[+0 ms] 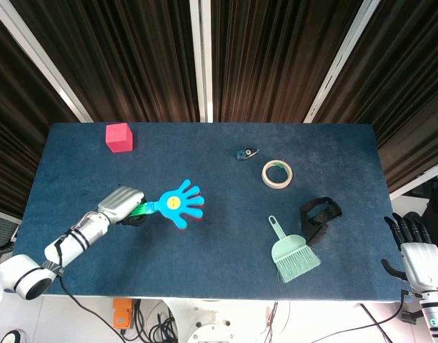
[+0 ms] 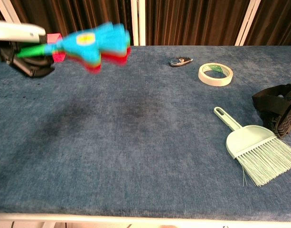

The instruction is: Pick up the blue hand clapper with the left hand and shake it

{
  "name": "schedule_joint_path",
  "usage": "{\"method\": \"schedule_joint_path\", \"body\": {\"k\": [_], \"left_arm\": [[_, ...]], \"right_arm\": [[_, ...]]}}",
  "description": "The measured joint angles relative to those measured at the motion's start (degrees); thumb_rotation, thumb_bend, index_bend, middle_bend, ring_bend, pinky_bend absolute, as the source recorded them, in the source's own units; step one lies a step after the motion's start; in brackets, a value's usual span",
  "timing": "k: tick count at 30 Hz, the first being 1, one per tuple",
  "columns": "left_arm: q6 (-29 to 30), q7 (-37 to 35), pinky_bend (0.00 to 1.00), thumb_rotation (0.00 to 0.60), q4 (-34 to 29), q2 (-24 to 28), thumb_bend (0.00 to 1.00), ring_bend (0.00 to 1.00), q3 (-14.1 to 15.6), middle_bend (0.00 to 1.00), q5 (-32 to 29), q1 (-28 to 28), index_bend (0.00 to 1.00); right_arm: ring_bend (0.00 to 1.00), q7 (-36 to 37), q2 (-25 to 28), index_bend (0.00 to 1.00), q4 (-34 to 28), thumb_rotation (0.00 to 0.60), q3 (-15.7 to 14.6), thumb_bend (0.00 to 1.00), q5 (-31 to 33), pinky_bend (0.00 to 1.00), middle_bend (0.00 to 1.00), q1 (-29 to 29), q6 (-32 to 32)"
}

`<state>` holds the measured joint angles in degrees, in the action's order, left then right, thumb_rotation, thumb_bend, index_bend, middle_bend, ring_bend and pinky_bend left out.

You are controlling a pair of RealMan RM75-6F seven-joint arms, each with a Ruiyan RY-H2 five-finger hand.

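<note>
Blue hand clapper (image 1: 179, 204) is held by its green handle in the left hand (image 1: 123, 206), lifted above the table's (image 1: 204, 271) left half; we note blur in the chest view. Right hand (image 1: 416, 246) sits off the right edge, fingers apart, holding nothing.
</note>
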<state>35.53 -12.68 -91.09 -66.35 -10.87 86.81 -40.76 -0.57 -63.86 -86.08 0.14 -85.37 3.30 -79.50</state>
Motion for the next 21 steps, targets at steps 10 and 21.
{"method": "schedule_joint_path", "body": {"k": [10,21], "left_arm": [[-1.4,34.9,1.00,0.600,-3.6,-0.1,0.70,1.00,-0.1,1.00,-11.8,-1.0,1.00],[7.5,0.3,1.00,0.600,-10.4,-1.5,0.70,1.00,-9.9,1.00,-12.2,5.1,1.00]], "right_arm": [[0.00,1.6,-0.3,0.00,0.8,0.600,-0.1,0.18,0.2,0.00,0.00,-0.2,0.2],[0.00,2.6,-0.5,0.00,0.6,0.600,-0.4,0.18,-0.4,0.00,0.00,0.1,0.7]]}}
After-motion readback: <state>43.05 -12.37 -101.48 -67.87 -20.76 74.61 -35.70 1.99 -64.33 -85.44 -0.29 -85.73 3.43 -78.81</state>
